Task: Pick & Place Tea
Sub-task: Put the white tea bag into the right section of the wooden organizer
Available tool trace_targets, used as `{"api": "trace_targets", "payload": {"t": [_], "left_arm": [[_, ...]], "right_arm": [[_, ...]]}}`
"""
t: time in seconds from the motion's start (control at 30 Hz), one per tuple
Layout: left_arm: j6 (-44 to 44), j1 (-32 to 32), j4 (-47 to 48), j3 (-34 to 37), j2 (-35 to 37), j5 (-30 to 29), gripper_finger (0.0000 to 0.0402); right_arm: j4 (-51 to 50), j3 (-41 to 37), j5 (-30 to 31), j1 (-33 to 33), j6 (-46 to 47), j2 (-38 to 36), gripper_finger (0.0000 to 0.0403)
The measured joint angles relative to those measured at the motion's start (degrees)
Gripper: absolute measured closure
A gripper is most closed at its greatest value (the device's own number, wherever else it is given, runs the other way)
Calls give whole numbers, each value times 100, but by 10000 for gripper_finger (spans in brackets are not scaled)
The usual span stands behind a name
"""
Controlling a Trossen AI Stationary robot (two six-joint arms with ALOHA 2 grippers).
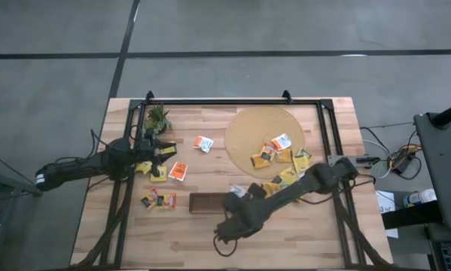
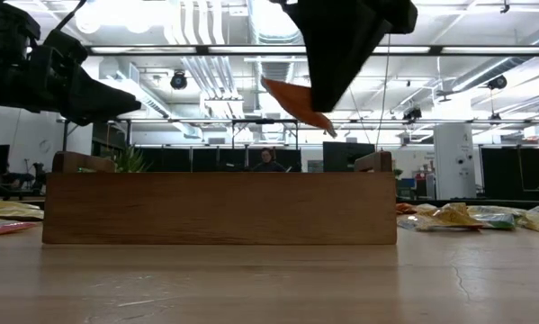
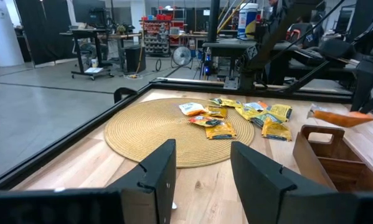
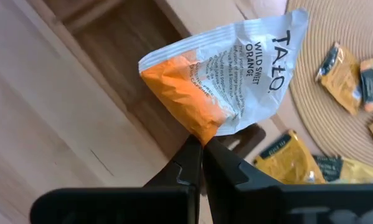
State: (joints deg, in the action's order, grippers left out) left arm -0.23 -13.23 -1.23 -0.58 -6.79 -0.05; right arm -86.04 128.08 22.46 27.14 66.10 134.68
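My right gripper (image 4: 202, 144) is shut on a white-and-orange tea sachet (image 4: 226, 81), which hangs above the right end of the dark brown oblong tray (image 1: 210, 202). From the low view the sachet (image 2: 296, 103) is clear of the tray (image 2: 220, 207). More yellow sachets (image 1: 281, 154) lie flat on and beside the round woven mat (image 1: 248, 128). Others (image 1: 159, 199) lie at the table's left. My left gripper (image 3: 202, 155) waits open at the left, level, nothing between its fingers. My right gripper pinches the sachet's crumpled orange end (image 4: 202, 127) between its two fingertips. The fingers slant down from above. The sachet sticks out beyond them, tilted and lifted clear over the tray's handle end (image 4: 248, 134).
A small green plant (image 1: 157, 118) stands at the far left. A black frame (image 1: 233, 102) runs round the table's far and side edges. Loose sachets (image 1: 178, 171) lie by the left gripper, and another (image 1: 203, 143) lies left of the mat.
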Motion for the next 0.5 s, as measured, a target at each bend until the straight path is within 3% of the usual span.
{"api": "trace_targets", "payload": {"t": [0.5], "left_arm": [[-2,0,0,0,0,0,255]], "right_arm": [[-334,209,-5,-41,335,158,394]]}}
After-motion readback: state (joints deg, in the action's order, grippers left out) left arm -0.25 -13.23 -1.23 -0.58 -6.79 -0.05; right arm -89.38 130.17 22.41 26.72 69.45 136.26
